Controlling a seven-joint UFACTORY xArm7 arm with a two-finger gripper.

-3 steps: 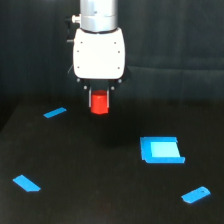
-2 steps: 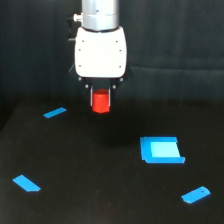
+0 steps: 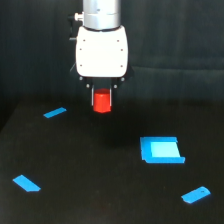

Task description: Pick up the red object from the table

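Between the two dark jaws under the white gripper point(image 3: 102, 96) sits the red object point(image 3: 102, 101); the jaws are closed on its sides and they hold it up in the air, with a clear gap between it and the black table point(image 3: 100, 190); a second ago the red object hung a little lower in the picture, so the arm has gone up a bit and the block came with it; I think that means the pick up is as good as done, as long as the hold does not slip; the red object stands straight up, flat end down to the table; it is stubby, about as tall as wide, so it has hardly any long way; further out lie flat blue pieces, well apart from it, like the blue square point(image 3: 161, 150) toward the exterior view's right.
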